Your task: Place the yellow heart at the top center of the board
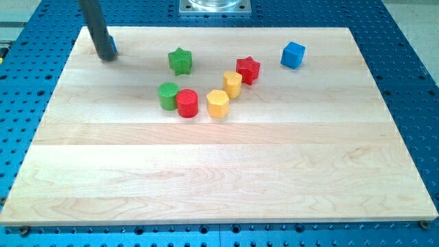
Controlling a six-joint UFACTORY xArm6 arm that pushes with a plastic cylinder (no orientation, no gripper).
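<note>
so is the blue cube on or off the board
On: the blue cube sits wholly on the wooden board, near its top-right, inside the edge.

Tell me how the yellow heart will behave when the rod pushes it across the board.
The yellow heart looks squat and flat-bottomed, so it should slide rather than tip or roll. Its lobed outline may make it twist under an off-centre push. It sits close to the red star and yellow hexagon, so those might get nudged. My tip is far off, at the view's upper left.

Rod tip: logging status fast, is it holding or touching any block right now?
My tip: holds nothing; at the board's top-left, against a mostly hidden blue block, far from the yellow blocks.
</note>
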